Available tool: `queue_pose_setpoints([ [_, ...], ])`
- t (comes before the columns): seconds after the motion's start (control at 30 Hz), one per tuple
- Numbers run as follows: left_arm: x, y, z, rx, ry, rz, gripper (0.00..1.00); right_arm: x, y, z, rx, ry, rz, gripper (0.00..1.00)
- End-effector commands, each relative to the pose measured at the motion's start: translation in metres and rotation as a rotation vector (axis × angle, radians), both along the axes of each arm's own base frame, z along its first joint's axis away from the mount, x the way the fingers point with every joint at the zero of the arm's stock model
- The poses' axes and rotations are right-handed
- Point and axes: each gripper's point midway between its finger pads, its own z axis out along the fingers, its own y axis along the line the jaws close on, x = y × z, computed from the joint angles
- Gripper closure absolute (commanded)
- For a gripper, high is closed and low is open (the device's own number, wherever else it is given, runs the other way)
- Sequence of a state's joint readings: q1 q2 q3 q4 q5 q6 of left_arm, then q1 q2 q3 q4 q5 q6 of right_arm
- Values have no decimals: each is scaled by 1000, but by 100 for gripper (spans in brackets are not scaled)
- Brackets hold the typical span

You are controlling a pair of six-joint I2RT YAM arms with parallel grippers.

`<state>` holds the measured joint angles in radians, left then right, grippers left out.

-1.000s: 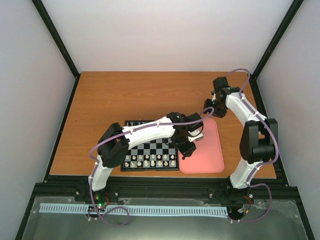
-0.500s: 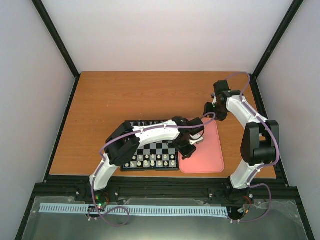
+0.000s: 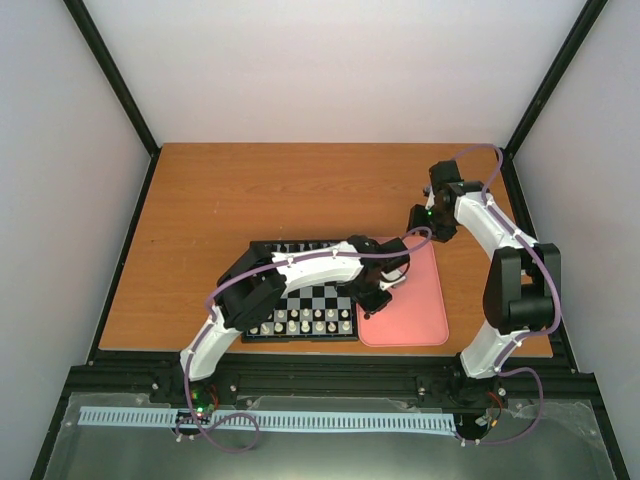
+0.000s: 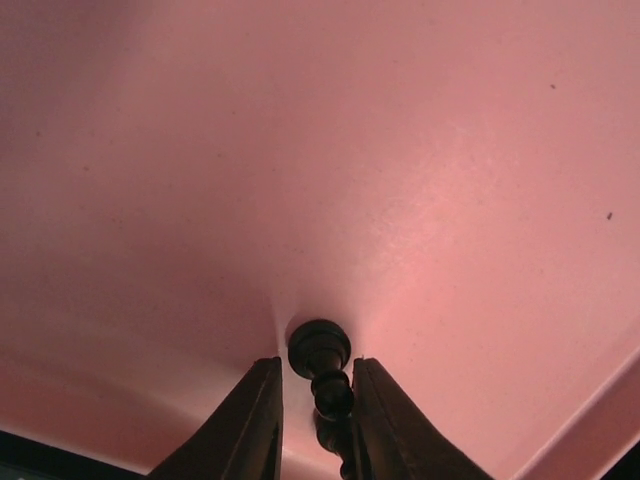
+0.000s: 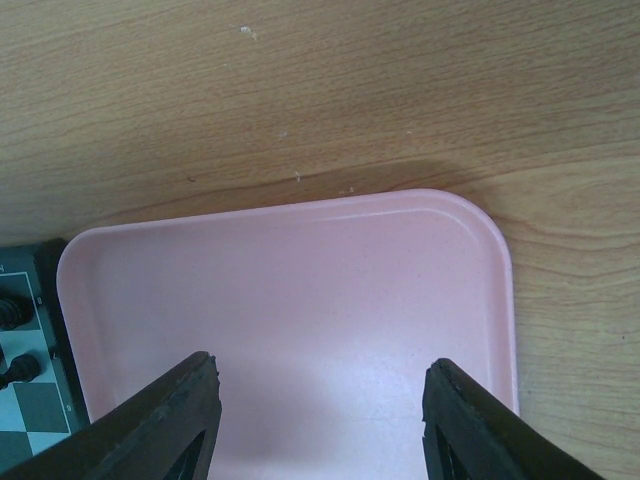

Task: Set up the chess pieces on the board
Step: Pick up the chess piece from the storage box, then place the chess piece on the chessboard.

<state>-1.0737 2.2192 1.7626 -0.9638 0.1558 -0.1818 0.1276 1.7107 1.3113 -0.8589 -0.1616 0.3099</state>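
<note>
The left hand was down on the pink tray, its two fingers drawn narrow on either side of a single black chess piece. The piece appeared to stand upright on the tray floor with its round end pointing away from the wrist camera. Its slim stem sat between the pads. A sliver of gap showed on one side, so I could not tell whether the pads were gripping it.

The piece looked tiny, light and hard, with a smooth turned profile. It was probably not fragile, but it was likely to roll or squirt out of a pinch on its curved end. The narrow waist, where the fingers stood, seemed the best place to hold it, with only gentle pressure.

The right hand hung wide and empty over the far end of the tray, near the bare tabletop. The board lay just left of the tray, with white pieces lined along its near rows.
</note>
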Motion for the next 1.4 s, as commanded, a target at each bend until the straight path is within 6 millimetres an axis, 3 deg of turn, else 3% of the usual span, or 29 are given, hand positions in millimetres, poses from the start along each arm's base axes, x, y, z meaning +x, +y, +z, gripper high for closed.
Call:
queue_pose_setpoints([
  [0.0, 4, -11, 7, -24, -21, -7, 82, 1, -4, 7, 3, -33, 1, 44],
  [0.23, 5, -13, 10, -28, -23, -6, 99, 1, -3, 2, 8, -23, 1, 44],
  [0.53, 22, -6, 30, -60, -28, 50, 99, 2, -3, 1, 9, -20, 0, 44],
  [0.73, 43, 17, 58, -74, -57, 120, 99, 3, -2, 1, 17, -22, -3, 44],
  [0.87, 65, 50, 90, -63, -117, 203, 99, 5, -1, 2, 23, -26, -4, 44],
  [1.03, 85, 123, 114, -17, -135, 395, 99, 7, 2, 0, 38, -25, -1, 44],
  [1.2, 94, 208, 108, 61, -130, 595, 99, 9, 4, -2, 45, -21, 5, 44],
  [1.37, 96, 264, 93, 100, -95, 740, 99, 10, 4, -4, 43, -11, 16, 44],
])
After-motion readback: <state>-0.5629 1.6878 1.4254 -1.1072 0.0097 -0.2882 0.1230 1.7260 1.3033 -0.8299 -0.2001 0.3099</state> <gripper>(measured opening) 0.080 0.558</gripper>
